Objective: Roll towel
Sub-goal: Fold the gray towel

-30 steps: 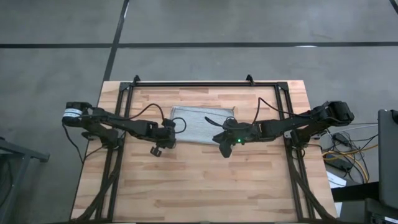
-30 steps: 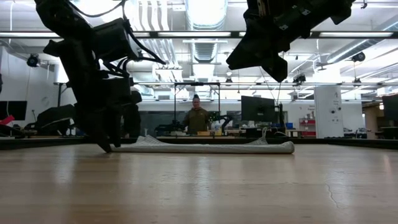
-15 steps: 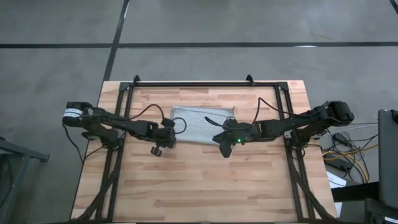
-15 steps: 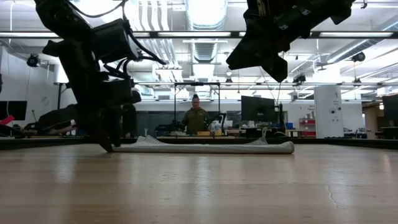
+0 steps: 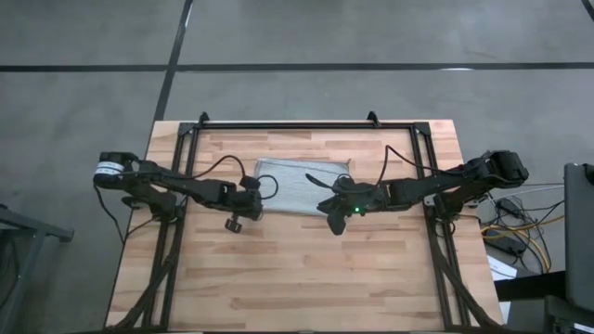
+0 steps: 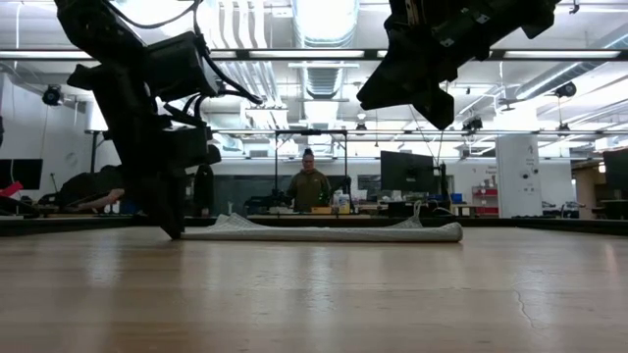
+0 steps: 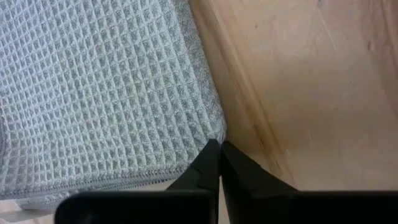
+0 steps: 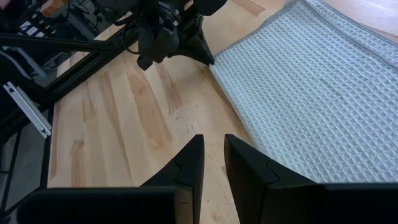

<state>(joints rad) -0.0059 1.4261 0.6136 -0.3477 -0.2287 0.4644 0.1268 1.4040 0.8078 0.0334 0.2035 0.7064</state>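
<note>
Towel (image 5: 299,185) lying flat and unrolled near the far edge of the table (image 5: 306,278), about midway between its left and right edges. Left gripper (image 7: 219,163) down at the towel's near left corner, fingers pinched together right at the hem; whether any fabric is caught between them cannot be told. Right gripper (image 8: 212,163) raised over bare wood just off the towel's near right corner, fingers slightly parted, holding nothing. Rolling seemingly not yet begun: corners still to be lifted, then the whole cloth to be rolled up.
</note>
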